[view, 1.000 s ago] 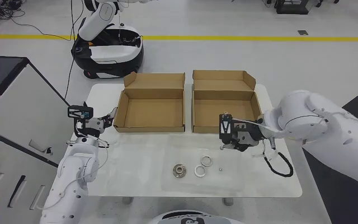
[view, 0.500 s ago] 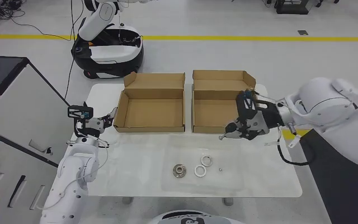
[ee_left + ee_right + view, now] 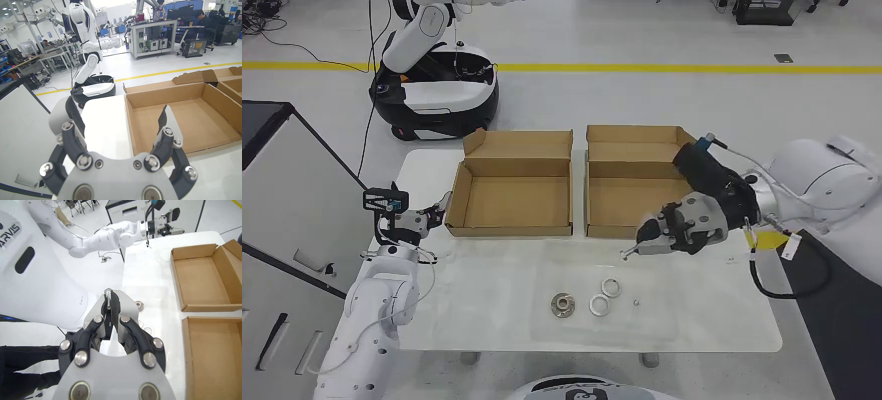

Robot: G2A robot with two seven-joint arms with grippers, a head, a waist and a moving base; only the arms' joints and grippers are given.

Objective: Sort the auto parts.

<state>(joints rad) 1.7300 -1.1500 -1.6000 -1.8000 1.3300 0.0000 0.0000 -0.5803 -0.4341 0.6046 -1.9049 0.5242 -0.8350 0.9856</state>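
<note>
My right gripper (image 3: 109,303) is shut on a threaded metal bolt (image 3: 107,298) whose hex head sticks out past the fingertips. From above, the bolt (image 3: 630,252) hangs over the table just in front of the right cardboard box (image 3: 642,232), with the right gripper (image 3: 645,243) pointing left. A flanged metal part (image 3: 562,304), two white rings (image 3: 599,305) (image 3: 611,287) and a tiny piece (image 3: 638,297) lie near the table's front. My left gripper (image 3: 121,115) stands open, holding nothing, beside the left box (image 3: 189,121), at the table's left edge (image 3: 432,213).
Two open cardboard boxes sit side by side at the back of the table, the left box (image 3: 512,228) and the right one. Another robot (image 3: 437,85) stands on the floor behind the table. A grey panel (image 3: 282,190) flanks the left side.
The right arm has risen and turned its wrist, so the gripper with the bolt now points left. The left arm has kept still.
</note>
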